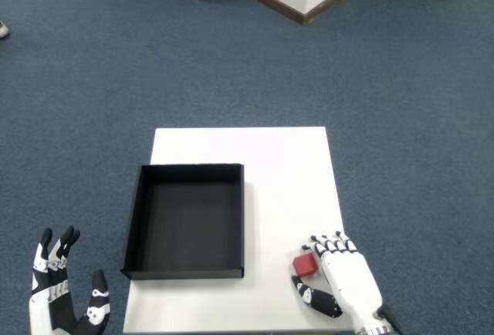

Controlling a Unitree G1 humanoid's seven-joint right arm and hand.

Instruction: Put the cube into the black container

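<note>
**Red cube by the open right hand beside the black container**

Taking the black container [185, 221] as the landmark: off its lower left corner, past the edge of the white table [255, 150] and over the blue carpet [93, 80], the left hand [65, 300] hangs with its fingers spread and nothing in it.

The container itself sits on the left part of the table, a shallow square tray with upright walls and a dark bare floor.

To the right of the container's lower right corner, at the table's near right part, is the red cube [306, 264]. It is apart from the container wall, with a strip of white tabletop between them. The right hand [341, 281] is cupped against the cube: the curled fingertips [328, 244] sit over its top right side and the thumb [316, 299] curls in below it, so the cube sits unclasped between thumb and fingers. Whether the cube is lifted off the table or resting on it cannot be told from this view.
</note>
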